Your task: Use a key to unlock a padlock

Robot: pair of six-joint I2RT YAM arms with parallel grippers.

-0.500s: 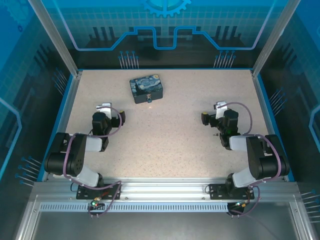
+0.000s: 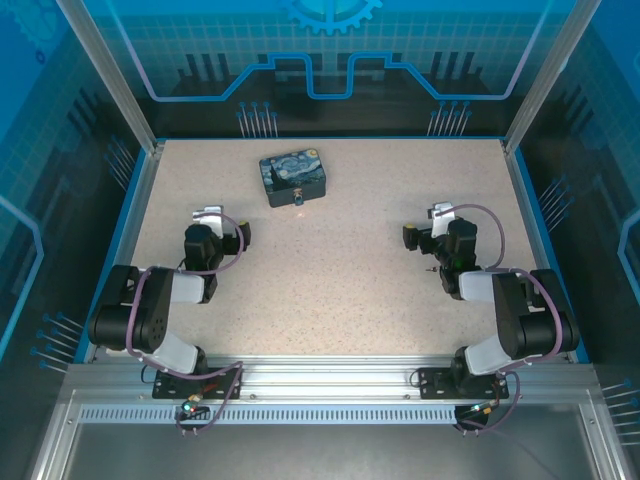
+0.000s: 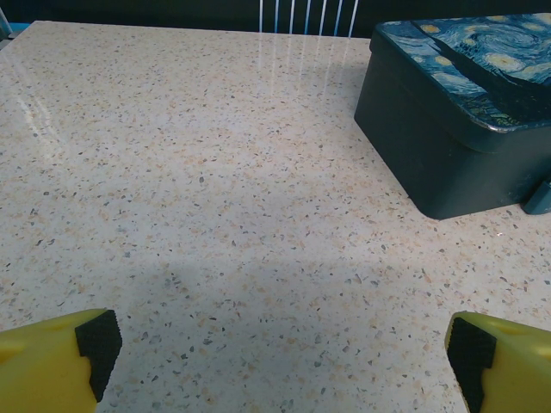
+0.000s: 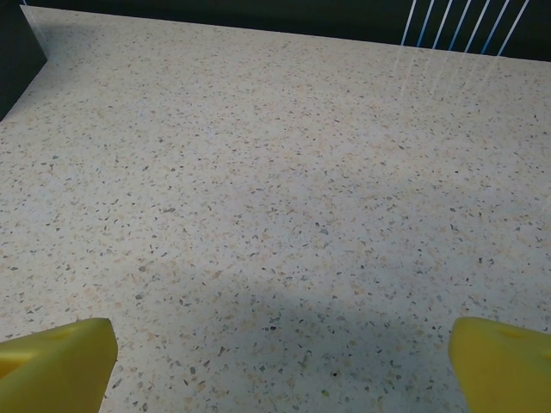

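The padlock is a tiny blue thing against the near side of the dark blue swirl-painted box. In the left wrist view a sliver of the padlock peeks past the box at the right edge. A tiny dark sliver, perhaps the key, lies on the table beside the right arm. My left gripper sits left of and nearer than the box, open over bare table. My right gripper is far to the box's right, open and empty.
The speckled table is fenced by blue walls and aluminium posts. The box corner edges into the right wrist view at upper left. Both arms are folded low near the table's front rail.
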